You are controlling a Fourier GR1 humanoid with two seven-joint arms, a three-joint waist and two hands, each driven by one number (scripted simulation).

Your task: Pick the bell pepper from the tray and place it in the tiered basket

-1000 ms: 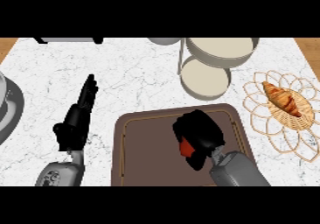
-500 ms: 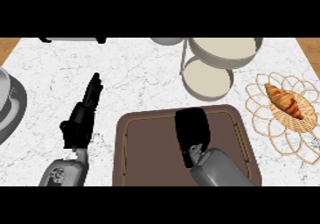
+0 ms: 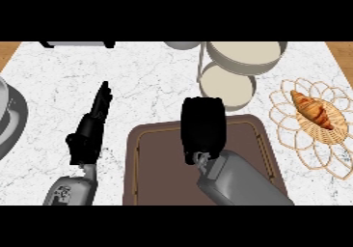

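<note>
Your right hand (image 3: pixel 203 126) hung over the far edge of the brown tray (image 3: pixel 147 164), seen from its back, fingers bent down and pressed together so that they hid whatever lay under them. You could not tell from this view whether they pinched anything; the bell pepper did not show anywhere, neither on the bare part of the tray nor elsewhere on the counter. Behind the hand, the grey forearm ran toward the near right, covering much of the tray's middle.

Your left hand (image 3: pixel 90 129) rested on the marble counter (image 3: pixel 151 72) just left of the tray, fingers straight and together, pointing far and slightly right, holding nothing.

Just beyond the right hand stood the tiered basket (image 3: pixel 236 67), a cream piece with a lower round tier near the tray's far edge and a larger tier farther off. To its right lay a woven wicker mat (image 3: pixel 336 144) with a croissant (image 3: pixel 313 110) on it. At the left edge of the counter you had a grey round dish (image 3: pixel 7 125), only partly in view.
</note>
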